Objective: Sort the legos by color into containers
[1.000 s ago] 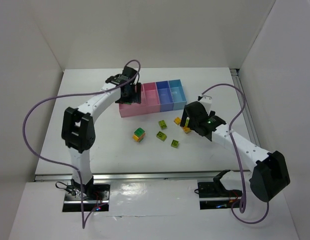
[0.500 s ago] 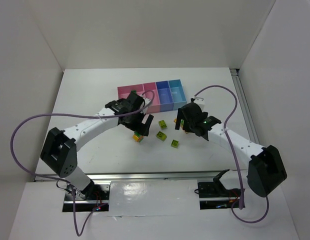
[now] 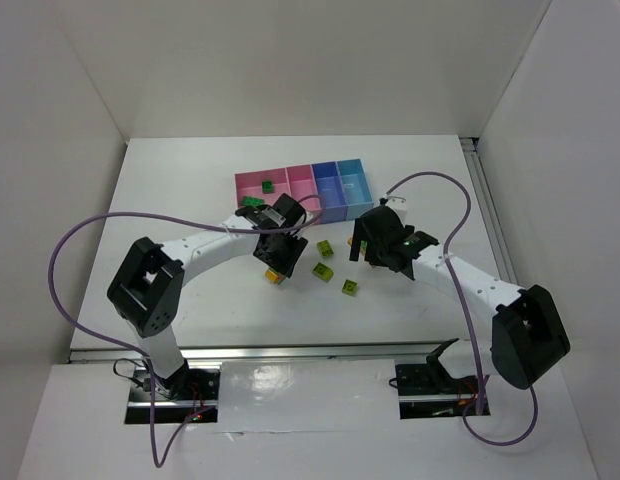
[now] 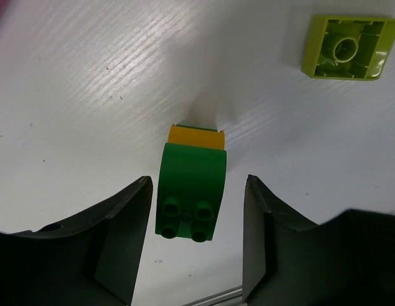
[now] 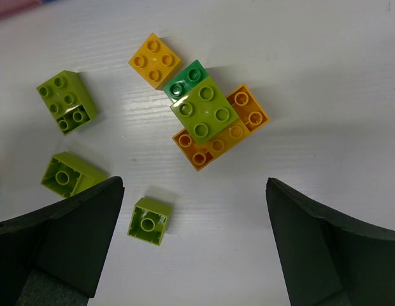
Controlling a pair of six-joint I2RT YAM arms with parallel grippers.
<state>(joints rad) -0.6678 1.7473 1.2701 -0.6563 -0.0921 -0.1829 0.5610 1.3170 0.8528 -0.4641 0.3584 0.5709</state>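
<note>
- The left tool [image 4: 197,182] has been brought from the pink bin [image 3: 241,190], where a dark green brick [image 3: 267,185] lies, to the counter [image 3: 190,190].
- It is held open astride the green-on-yellow stack [image 4: 191,197]; nothing is gripped, so a fresh pick is judged next.
- The right tool [image 5: 192,185] is held wide open, empty.

Row of joined pink/blue plastic bins [image 3: 342,212] sits behind loose studded plastic bricks [image 3: 322,271] on white bench [image 3: 170,200]; dk green brick [image 3: 267,185] in L-most bin.

Left pincer [image 4: 197,186] and right pincer [image 5: 194,191] both low, jaws spread wide.
</note>
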